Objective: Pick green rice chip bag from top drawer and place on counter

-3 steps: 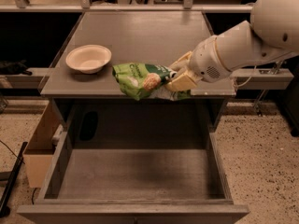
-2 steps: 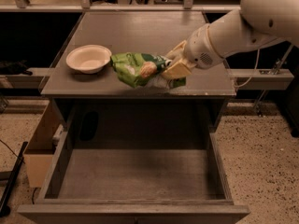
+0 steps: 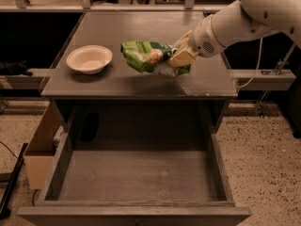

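Observation:
The green rice chip bag (image 3: pixel 146 56) is held over the middle of the counter (image 3: pixel 113 84), crinkled, with its dark label and pictured chips facing me. My gripper (image 3: pixel 176 59) comes in from the right on the white arm and is shut on the right end of the bag. The bag hangs just above the counter surface and casts a shadow below it. The top drawer (image 3: pixel 136 175) is pulled fully open below the counter, and a dark oval object lies at its back left.
A white bowl (image 3: pixel 89 59) sits on the left part of the counter. A cardboard box (image 3: pixel 42 145) stands on the floor left of the drawer. A railing (image 3: pixel 263 74) runs behind the cabinet on both sides. Speckled floor lies to the right.
The gripper has carried the bag back from the counter's front edge to over its middle. The arm has drawn back to the upper right.

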`<action>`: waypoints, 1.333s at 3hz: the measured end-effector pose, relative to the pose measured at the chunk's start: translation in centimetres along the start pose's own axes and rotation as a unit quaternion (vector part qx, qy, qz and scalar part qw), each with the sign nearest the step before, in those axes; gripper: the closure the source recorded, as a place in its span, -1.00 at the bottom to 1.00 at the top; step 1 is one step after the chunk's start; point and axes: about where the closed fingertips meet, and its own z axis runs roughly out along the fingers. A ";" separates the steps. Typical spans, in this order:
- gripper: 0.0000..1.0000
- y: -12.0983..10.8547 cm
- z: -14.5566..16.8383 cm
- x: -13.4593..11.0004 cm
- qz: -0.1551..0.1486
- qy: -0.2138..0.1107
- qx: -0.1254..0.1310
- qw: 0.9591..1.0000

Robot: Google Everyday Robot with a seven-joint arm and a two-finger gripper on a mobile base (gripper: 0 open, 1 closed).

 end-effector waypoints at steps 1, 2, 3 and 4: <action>1.00 -1.2 1.5 1.5 0.011 0.012 0.006 1.000; 1.00 -1.7 3.1 2.8 0.017 0.023 0.006 1.000; 0.68 -1.8 3.3 2.9 0.017 0.024 0.006 1.000; 0.21 -1.8 3.3 2.9 0.017 0.024 0.006 1.000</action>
